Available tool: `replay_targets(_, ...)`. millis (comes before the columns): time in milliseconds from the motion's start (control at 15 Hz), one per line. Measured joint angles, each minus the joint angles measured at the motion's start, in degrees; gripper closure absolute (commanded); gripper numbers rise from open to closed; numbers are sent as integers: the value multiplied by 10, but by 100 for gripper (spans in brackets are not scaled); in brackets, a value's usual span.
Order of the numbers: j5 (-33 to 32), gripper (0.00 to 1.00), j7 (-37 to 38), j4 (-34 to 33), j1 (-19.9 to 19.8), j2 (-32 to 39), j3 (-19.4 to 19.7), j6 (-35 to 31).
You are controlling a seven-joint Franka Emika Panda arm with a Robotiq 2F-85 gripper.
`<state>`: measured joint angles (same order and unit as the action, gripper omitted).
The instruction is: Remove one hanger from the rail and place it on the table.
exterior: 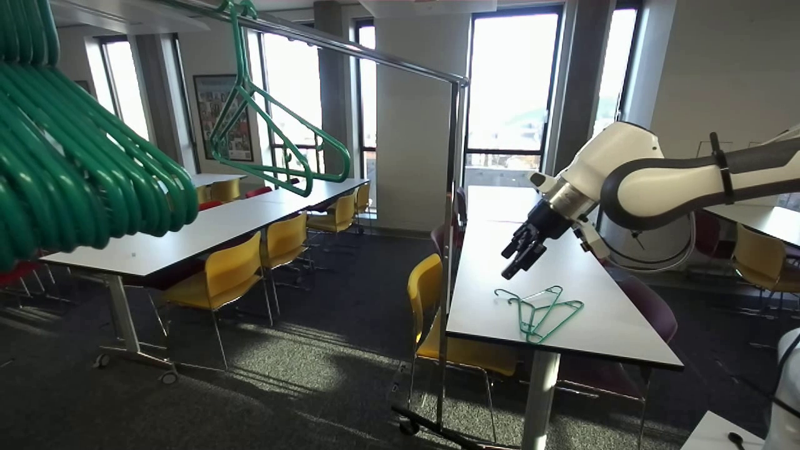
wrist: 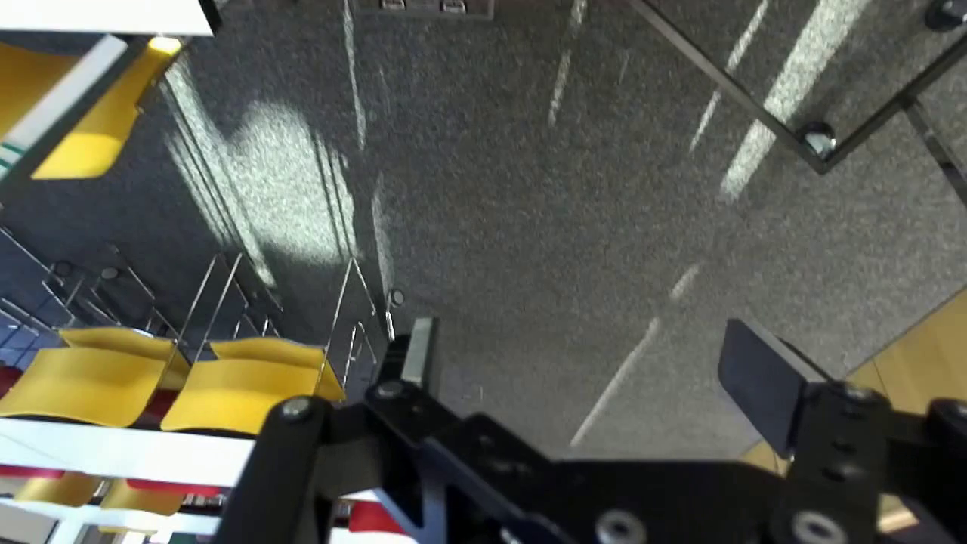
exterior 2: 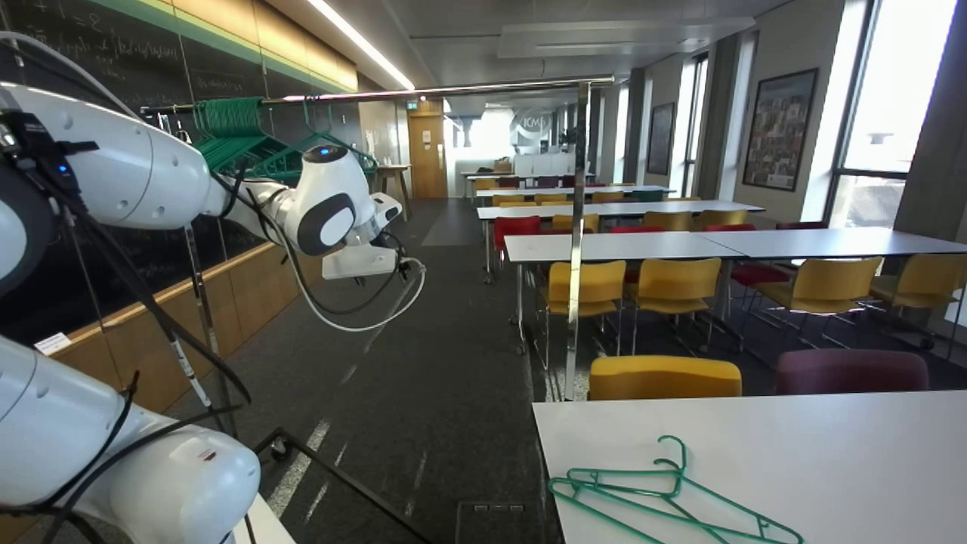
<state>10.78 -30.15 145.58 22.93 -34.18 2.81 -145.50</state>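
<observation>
Holding tool point(wrist: 589, 363) spread wide above floor point(wrist: 544, 227) | supporting two overlapping green hangers point(exterior 2: 678, 477) on table point(exterior 2: 869, 468) near its edge | suspending many more green hangers point(exterior: 94, 181) from silver rail point(exterior: 375, 55)

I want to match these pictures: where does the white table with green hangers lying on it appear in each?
In an exterior view: the table is right of centre, stretching away from the camera.
In an exterior view: the table is at lower right, cut off by the frame.
In the wrist view: just a corner of the table, top left.
Shared landmark: the yellow chair beside this table.
</observation>
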Motion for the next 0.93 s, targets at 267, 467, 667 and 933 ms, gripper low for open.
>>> replay_targets(267, 93, 0, -45, -8, 96, 36, 28, -120)
replay_targets(467, 161, 0, -104, -30, 200, 58, 69, -175)
replay_targets(667, 223, 0, -179, -68, 313, 74, 120, -187)
replay_targets(933, 321, 0, -309, -134, 470, 104, 203, -186)
